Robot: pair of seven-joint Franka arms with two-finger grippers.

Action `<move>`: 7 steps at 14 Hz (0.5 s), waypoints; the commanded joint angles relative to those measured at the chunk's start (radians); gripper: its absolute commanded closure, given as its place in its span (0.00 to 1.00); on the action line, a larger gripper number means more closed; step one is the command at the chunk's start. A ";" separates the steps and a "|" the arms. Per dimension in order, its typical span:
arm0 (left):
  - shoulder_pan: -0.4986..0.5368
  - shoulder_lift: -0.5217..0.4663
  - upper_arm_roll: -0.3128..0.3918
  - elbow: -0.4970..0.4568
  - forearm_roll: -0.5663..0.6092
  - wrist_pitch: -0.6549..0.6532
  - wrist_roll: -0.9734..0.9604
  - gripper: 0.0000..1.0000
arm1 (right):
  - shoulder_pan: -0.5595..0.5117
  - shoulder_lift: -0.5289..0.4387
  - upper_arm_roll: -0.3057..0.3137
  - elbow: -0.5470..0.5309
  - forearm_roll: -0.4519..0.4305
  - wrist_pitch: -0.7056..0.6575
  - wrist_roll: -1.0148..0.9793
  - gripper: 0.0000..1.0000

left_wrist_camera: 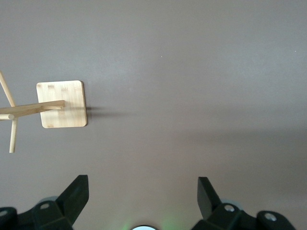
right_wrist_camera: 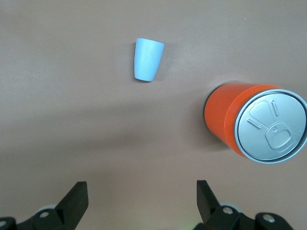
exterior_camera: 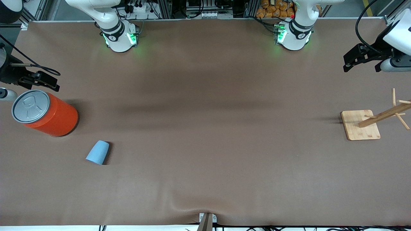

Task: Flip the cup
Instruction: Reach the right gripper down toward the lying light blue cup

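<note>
Light-blue cup (exterior_camera: 98,152) on its side on counter (exterior_camera: 205,144), nearest; orange can (exterior_camera: 45,113) lidded; left gripper (left_wrist_camera: 143,191), right gripper (right_wrist_camera: 142,191) raised, fingers apart, empty.

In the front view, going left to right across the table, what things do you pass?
Orange can with grey lid → light-blue cup → bamboo peg stand.

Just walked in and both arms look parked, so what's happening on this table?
Nothing is being handled yet. The small blue cup lies on its side on the table, nearer the front camera than the orange can. The right gripper hangs open above the can, and the left gripper waits open at its end, above the wooden rack.
</note>
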 commanded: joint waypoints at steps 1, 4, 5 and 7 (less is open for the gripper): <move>0.008 -0.002 -0.005 0.020 0.003 -0.019 0.006 0.00 | 0.000 0.008 0.001 0.011 -0.012 -0.001 0.005 0.00; 0.010 0.002 -0.002 0.020 0.005 -0.018 0.013 0.00 | 0.000 0.008 0.003 0.012 -0.012 -0.002 0.005 0.00; 0.011 0.001 0.000 0.020 0.008 -0.018 0.016 0.00 | 0.000 0.008 0.001 0.012 -0.012 -0.002 0.005 0.00; 0.013 0.004 0.003 0.020 0.007 -0.018 0.016 0.00 | 0.000 0.011 0.001 0.012 -0.012 -0.001 0.001 0.00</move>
